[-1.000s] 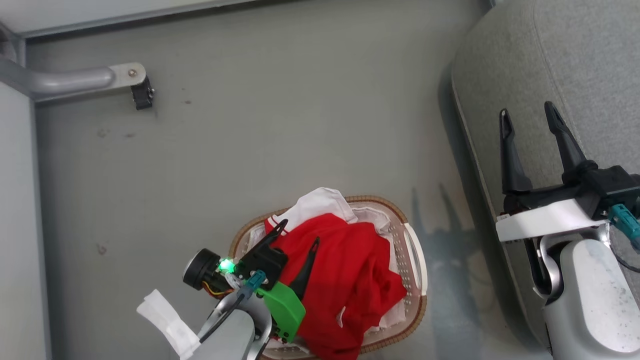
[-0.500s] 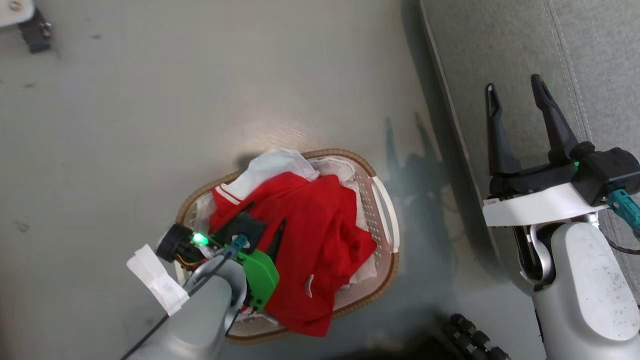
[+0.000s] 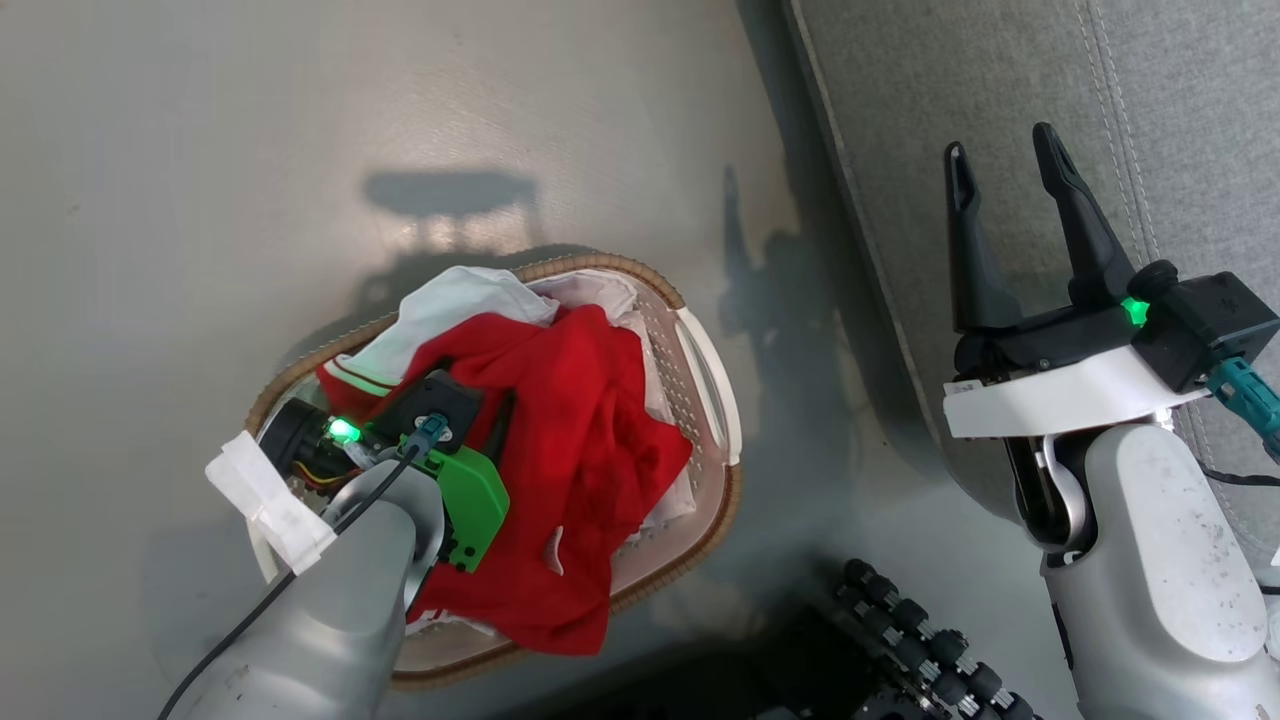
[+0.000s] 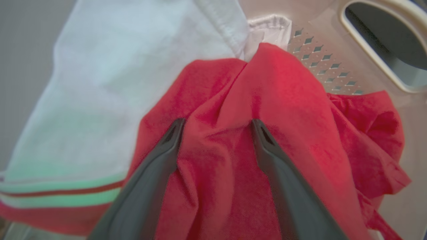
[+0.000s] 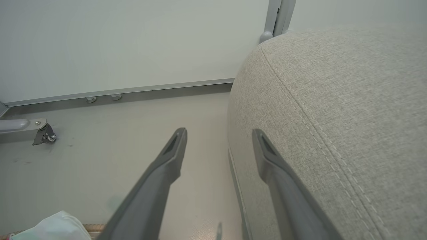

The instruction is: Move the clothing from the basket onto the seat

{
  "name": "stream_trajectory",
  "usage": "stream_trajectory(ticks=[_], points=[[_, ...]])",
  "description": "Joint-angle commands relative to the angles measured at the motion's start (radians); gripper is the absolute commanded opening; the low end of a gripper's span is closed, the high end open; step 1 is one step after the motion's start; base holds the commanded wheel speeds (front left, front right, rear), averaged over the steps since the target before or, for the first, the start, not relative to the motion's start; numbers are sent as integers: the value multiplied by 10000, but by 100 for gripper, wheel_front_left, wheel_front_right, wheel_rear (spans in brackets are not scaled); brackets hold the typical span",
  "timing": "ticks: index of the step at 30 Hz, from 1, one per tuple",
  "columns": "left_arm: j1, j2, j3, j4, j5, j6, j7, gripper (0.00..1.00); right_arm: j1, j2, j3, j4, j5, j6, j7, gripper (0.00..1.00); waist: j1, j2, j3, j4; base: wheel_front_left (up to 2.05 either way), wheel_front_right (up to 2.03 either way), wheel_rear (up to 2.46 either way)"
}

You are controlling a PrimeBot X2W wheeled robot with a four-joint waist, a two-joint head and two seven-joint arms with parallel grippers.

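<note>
Two pairs of jaws, both spread wide; neither grips anything.

Left jaws: down in the basket (image 3: 715, 380), which stands on the floor (image 3: 200, 150) near the seat (image 3: 950, 80) but apart from it. In the wrist view my fingers (image 4: 156, 166) straddle a raised fold of the red shirts (image 4: 217, 173), tips at the cloth. Contact looks likely; how deep they sit I cannot tell. Reason for the placement, as I judge it: a ridge between the fingers gives the pinch something to bite, where flat cloth would slide away.

Clothing: all of it in the basket, heaped above the woven rim, one red edge hanging over the near side. None lies on the part of the seat I can see. Task barely begun.

Note: white cloth with a red-striped edge (image 4: 83, 100) lies against the fold on one side, the perforated basket wall (image 4: 320, 63) beyond it. A sloppy closure could catch the wrong layer.

Right jaws: held above the seat's edge, fingers (image 3: 1075, 230) pointing along it. In that wrist view one finger is over the floor and the other over the grey upholstery (image 5: 333, 100). Probably parked there to leave the left arm a free path.
</note>
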Motion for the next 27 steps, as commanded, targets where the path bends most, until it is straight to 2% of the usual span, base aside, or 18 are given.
stream_trajectory(ticks=[1, 3, 4, 5, 6, 7, 8, 19, 27], points=[[-217, 71, -45, 128, 28, -40, -7, 100, -85, -22, 7, 29, 90, -6, -25, 100, -1, 0, 234, -235, 0, 0, 0], [-272, 28, -121, 294, -34, -79, -7, 100, -97, -20, 12, 47, 158, -6, -25, 100, -1, 0, 277, -264, 0, 0, 0], [-288, 9, -158, 359, -51, -80, -7, 93, -94, -20, 12, 58, 170, -6, -25, 100, -1, 0, 290, -275, 0, 0, 0], [-292, -11, -198, 420, -70, -91, -7, 53, -93, -22, 8, 71, 177, -6, -25, 100, -1, 0, 300, -284, 0, 0, 0], [-288, -31, -244, 450, -84, -95, -7, 53, -95, -20, 7, 89, 198, -6, -25, 100, -1, 0, 300, -287, 0, 0, 0], [-282, -52, -293, 461, -95, -109, -7, 13, -100, -20, 0, 107, 214, -6, -25, 100, -1, 0, 294, -286, 0, 0, 0], [-266, -68, -355, 422, -105, -125, -7, 0, -100, -22, -14, 131, 221, -6, -25, 100, -1, 0, 278, -279, 0, 0, 0], [517, -5, -839, -962, -409, -175, -8, 0, 2, -25, -159, 298, -55, -6, -25, 100, -1, 0, -395, 163, 0, 0, 0], [1437, 175, -1250, -2210, -624, -179, -7, 0, 369, -27, -331, 556, -487, -8, -25, 100, -1, 0, -1528, 673, 0, 0, 0]])
